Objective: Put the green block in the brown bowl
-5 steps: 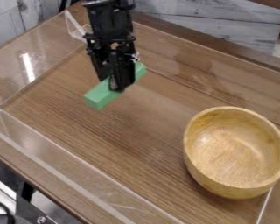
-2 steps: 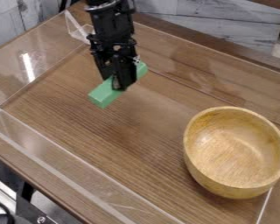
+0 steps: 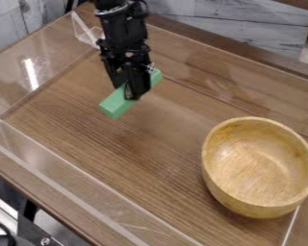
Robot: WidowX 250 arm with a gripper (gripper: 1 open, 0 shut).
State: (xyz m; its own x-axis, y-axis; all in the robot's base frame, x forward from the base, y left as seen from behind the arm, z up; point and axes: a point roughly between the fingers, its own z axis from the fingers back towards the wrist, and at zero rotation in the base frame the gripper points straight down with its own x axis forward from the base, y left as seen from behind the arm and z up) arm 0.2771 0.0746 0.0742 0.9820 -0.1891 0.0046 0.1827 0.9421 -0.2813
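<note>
The green block (image 3: 115,105) is a short bright green bar at the left middle of the wooden table, tilted, with its lower end at the tabletop. My black gripper (image 3: 130,89) reaches down from the top of the view. It is shut on the block's middle, with a finger on each side. The brown bowl (image 3: 260,165) is round, light wood and empty. It stands at the lower right, well apart from the block.
A clear plastic wall (image 3: 66,197) borders the table along its left and near edges. A marbled wall (image 3: 246,24) runs behind the table's far edge. Bare wood tabletop (image 3: 169,144) lies between block and bowl.
The gripper with the block has hardly shifted, only settling slightly. Its jaws stay closed on the block. The bowl has not moved.
</note>
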